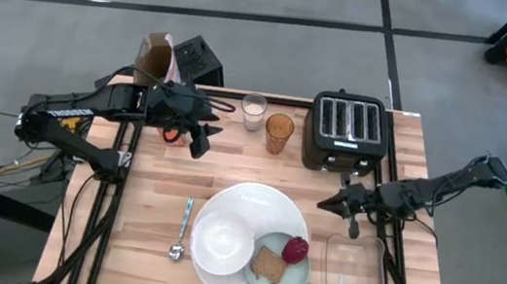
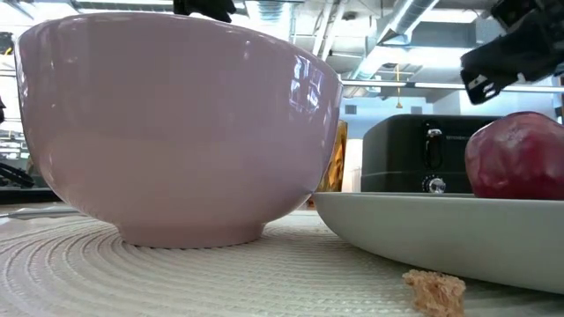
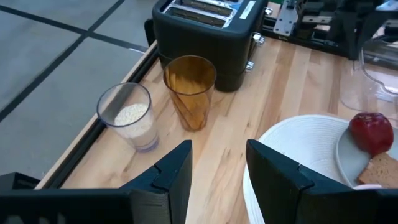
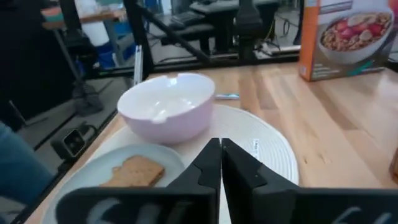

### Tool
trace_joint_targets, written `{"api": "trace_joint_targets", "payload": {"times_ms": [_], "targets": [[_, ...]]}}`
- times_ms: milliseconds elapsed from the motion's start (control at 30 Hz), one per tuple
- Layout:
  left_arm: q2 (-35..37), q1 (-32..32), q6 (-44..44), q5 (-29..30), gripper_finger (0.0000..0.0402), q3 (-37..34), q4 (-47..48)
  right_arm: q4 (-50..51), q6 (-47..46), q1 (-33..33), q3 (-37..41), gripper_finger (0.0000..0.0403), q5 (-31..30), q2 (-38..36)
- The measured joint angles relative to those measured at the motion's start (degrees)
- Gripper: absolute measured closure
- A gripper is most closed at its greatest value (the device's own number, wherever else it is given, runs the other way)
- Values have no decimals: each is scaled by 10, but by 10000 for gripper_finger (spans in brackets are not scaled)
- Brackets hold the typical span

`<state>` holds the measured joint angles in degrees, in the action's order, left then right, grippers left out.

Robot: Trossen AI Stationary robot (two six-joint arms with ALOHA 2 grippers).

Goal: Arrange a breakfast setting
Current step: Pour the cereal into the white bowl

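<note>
Setting mostly laid near the front edge: large white plate (image 1: 251, 201) carrying pale pink bowl (image 1: 223, 242) and pale green small plate (image 1: 277, 275), with toast (image 1: 267, 263) and red fruit (image 1: 295, 251) on the green plate. Teal-handled spoon (image 1: 183, 229) just left of the large plate. Glass of pale grain and amber glass (image 1: 278, 132) side by side at the back, beside the black toaster (image 1: 346, 132). Orange-white cereal box (image 1: 156, 59) at the back-left corner.

Left gripper (image 1: 201, 141) over the back-left table, fingers parted, nothing between them, pointed toward the two glasses. Right gripper (image 1: 341, 204) right of the plate, fingers pressed together, empty, close to the clear tray (image 1: 357, 281).

Risks, as judged:
- Glasses nearly touching; reaching for one likely to nudge the other, tipping or spilling grain.
- Amber glass tapered and smooth; slip probable under a shallow pinch.
- Red fruit round, near the small plate's rim; any bump to the plates likely to roll it off.
- Left arm close to cereal box; sweep backward could topple it.
</note>
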<state>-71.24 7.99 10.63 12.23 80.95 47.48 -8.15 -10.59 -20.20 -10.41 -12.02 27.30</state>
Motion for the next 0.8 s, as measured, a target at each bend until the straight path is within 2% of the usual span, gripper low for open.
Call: {"api": "trace_joint_targets", "payload": {"times_ms": [167, 333, 567, 800], "targets": [[0, 0, 11, 0, 262, 0, 4, -22, 0, 42, 26, 386, 7, 0], [0, 0, 12, 0, 262, 0, 15, -24, 0, 69, 45, 381, 7, 0], [0, 0, 12, 0, 262, 0, 34, -28, -82, 100, 76, 380, 32, 0], [0, 0, 1, 1, 262, 0, 33, -24, -124, 109, 95, 383, 32, 0]]}}
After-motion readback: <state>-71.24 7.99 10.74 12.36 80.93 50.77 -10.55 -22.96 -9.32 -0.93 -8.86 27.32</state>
